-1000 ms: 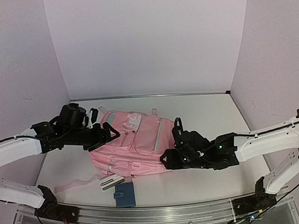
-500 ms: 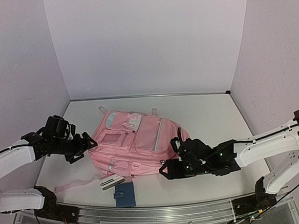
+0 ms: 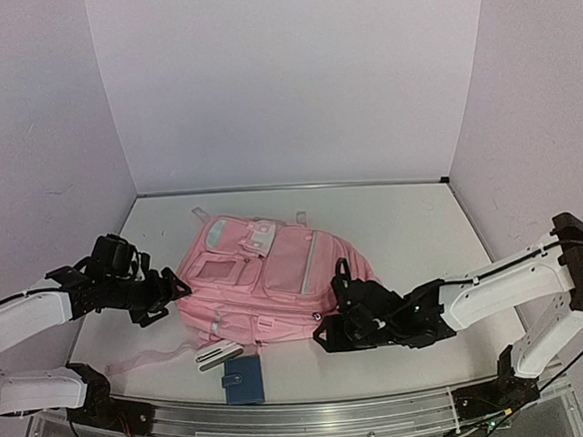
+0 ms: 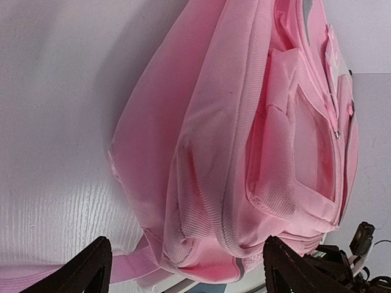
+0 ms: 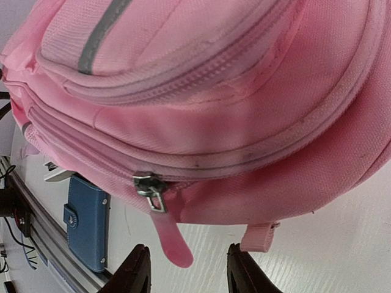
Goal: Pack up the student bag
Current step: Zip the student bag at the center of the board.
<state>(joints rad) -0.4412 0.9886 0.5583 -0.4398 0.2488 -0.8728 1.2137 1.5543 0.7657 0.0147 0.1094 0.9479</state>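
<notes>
Nearest the arm bases, a small blue snap-flap wallet (image 3: 243, 379) lies flat on the white table (image 3: 412, 220). A flat white-and-grey item (image 3: 218, 356), not identifiable, lies just beside its far corner. Both are outside the bag. Just beyond, the student bag (image 3: 265, 270), a large soft pink fabric backpack, lies front-up mid-table. The right gripper (image 5: 186, 271) has its jaws partly apart and empty, set either side of the pink pull tab (image 5: 171, 238) that hangs from the metal zip slider (image 5: 149, 185) on the bag's near edge. The left gripper (image 4: 189, 271) has its jaws wide and empty, facing the bag's left side without touching it. Judged step: opening a compartment, since the zip appears closed. The next move calls for pinching the tab squarely, then drawing it along the zip track while the left gripper steadies the fabric.
</notes>
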